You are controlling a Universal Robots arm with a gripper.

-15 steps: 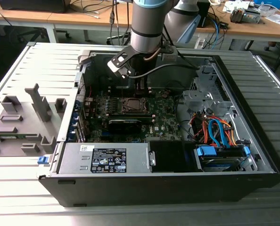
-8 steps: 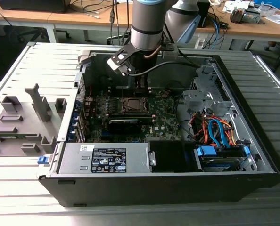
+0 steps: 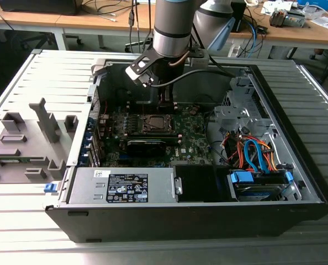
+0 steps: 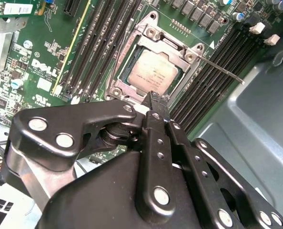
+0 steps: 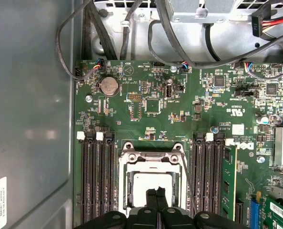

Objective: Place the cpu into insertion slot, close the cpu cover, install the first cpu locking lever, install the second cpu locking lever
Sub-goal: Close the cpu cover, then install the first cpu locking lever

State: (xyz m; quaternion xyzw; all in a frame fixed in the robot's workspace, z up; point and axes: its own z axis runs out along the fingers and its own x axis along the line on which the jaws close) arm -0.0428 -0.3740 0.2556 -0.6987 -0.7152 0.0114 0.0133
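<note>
The cpu (image 4: pixel 153 71) lies flat in the insertion slot (image 3: pixel 154 122), its silver top showing through the cutout of the cpu cover (image 4: pixel 132 45), which lies down over it. In the first wrist view the cpu (image 5: pixel 148 183) and the cover's rim (image 5: pixel 151 153) sit just ahead of my fingertips. My gripper (image 4: pixel 153 98) is shut with nothing in it, its tips hovering over the socket's near edge (image 5: pixel 156 192). A thin locking lever (image 4: pixel 225 74) sticks out free beside the socket. The arm (image 3: pixel 172 27) hangs over the open case.
Black memory slots (image 5: pixel 96 176) flank the socket on both sides. A memory module stands near it, with the power supply (image 3: pixel 122 185) in front. Orange and blue cables (image 3: pixel 252 152) fill the drive bay. A grey fixture (image 3: pixel 26 143) stands outside the case.
</note>
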